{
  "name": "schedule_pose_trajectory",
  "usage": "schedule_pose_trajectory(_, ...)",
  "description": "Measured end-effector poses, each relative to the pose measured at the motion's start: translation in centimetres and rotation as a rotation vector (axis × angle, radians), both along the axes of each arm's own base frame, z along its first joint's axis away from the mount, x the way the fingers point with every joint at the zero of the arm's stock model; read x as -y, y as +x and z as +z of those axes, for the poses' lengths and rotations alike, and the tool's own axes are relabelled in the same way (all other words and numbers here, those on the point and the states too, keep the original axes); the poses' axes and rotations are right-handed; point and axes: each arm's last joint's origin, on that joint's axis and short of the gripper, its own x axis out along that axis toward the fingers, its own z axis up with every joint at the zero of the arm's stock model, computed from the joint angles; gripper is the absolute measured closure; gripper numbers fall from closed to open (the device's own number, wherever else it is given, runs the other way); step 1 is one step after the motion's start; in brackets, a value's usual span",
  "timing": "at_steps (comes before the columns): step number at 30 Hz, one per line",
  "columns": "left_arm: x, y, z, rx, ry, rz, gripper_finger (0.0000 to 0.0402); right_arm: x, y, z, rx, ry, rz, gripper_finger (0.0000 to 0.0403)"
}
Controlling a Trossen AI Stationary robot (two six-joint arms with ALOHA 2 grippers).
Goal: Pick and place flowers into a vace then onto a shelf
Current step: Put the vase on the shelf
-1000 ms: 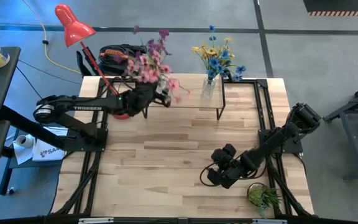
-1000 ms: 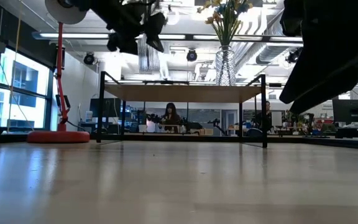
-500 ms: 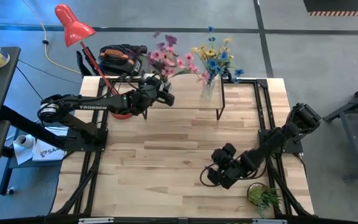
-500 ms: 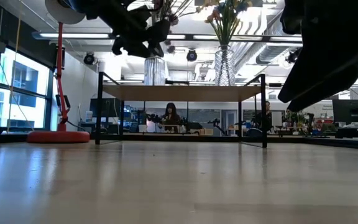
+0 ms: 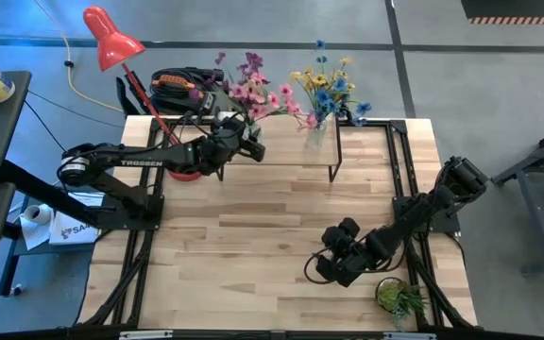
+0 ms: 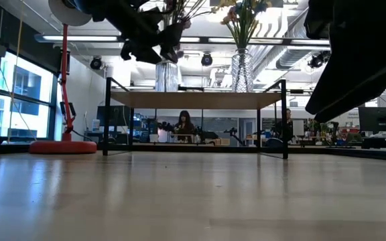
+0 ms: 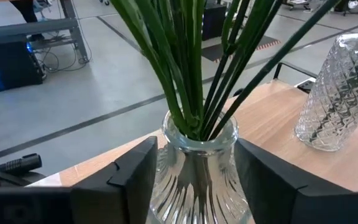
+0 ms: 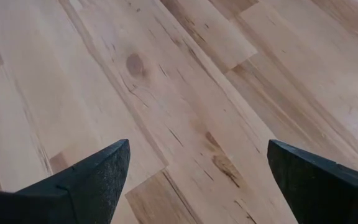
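Flowers (image 5: 253, 92) stood in a glass vase (image 7: 199, 171) on the shelf (image 5: 286, 151), the left claw (image 7: 194, 180) bracketing its fragile, slippery, top-heavy neck, grip uncertain, best held low on the ribbed body, while the right claw (image 8: 197, 180) hung spread above the counter (image 8: 185, 93).

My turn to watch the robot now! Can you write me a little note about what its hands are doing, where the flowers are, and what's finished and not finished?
Left gripper: fingers on either side of a clear glass vase holding the pink and purple flowers; the vase stands on the shelf, left part.
Right gripper: open, empty, low over the table at the front right, waiting.
Second vase with the blue and yellow flowers stands on the shelf's right part.
Done: all flowers in vases, both vases on the shelf.
Left: let go of the left vase, pull the arm back without tipping it.
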Motion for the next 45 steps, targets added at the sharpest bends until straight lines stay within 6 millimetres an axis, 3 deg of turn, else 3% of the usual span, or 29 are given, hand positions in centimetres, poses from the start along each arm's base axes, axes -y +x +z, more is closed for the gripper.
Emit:
schedule_pose_trajectory(9, 1.2, -0.3, -0.1, -0.060, 0.000, -0.017, 0.0111, 0.1, -0.1, -0.1, -0.014, -0.003, 0.002, 0.0034)
schedule_pose_trajectory(14, 2.2, -0.4, -0.2, -0.133, 0.040, -0.047, 0.0101, 0.1, -0.1, -0.1, -0.020, -0.007, 0.002, 0.0034)
schedule_pose_trajectory(22, 2.1, -0.6, -0.3, -0.163, 0.055, -0.008, 0.0092, 0.2, -0.2, -0.1, -0.029, -0.014, -0.001, 0.0034)
schedule_pose_trajectory(35, -1.0, -1.0, 0.2, -0.082, 0.033, 0.031, 0.0092, 0.2, -0.2, -0.1, -0.028, -0.010, -0.006, 0.0034)
schedule_pose_trajectory(45, -1.2, -1.0, 0.2, -0.083, 0.032, 0.032, 0.0092, 0.2, -0.2, -0.1, -0.031, -0.006, -0.004, 0.0034)
